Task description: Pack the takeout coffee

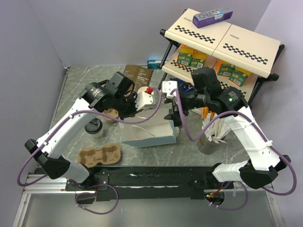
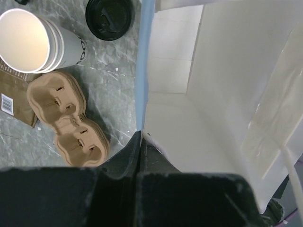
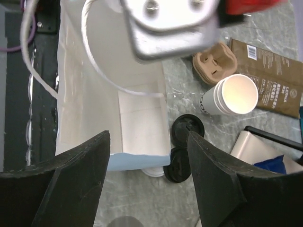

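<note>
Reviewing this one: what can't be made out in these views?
- Top view: the left gripper's contact with the white paper bag, hidden under its wrist.
- Left wrist: print on the stacked white paper cups, mostly turned away.
- Right wrist: part of the bag, behind a blurred grey bracket.

Top view looks down from behind; both wrist views closely share the bag (image 2: 189, 118).

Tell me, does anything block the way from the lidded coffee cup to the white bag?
Nothing visible does. In the top view the table between the lidded cup and the white bag is bare; the left gripper pinches the bag's rim.
</note>
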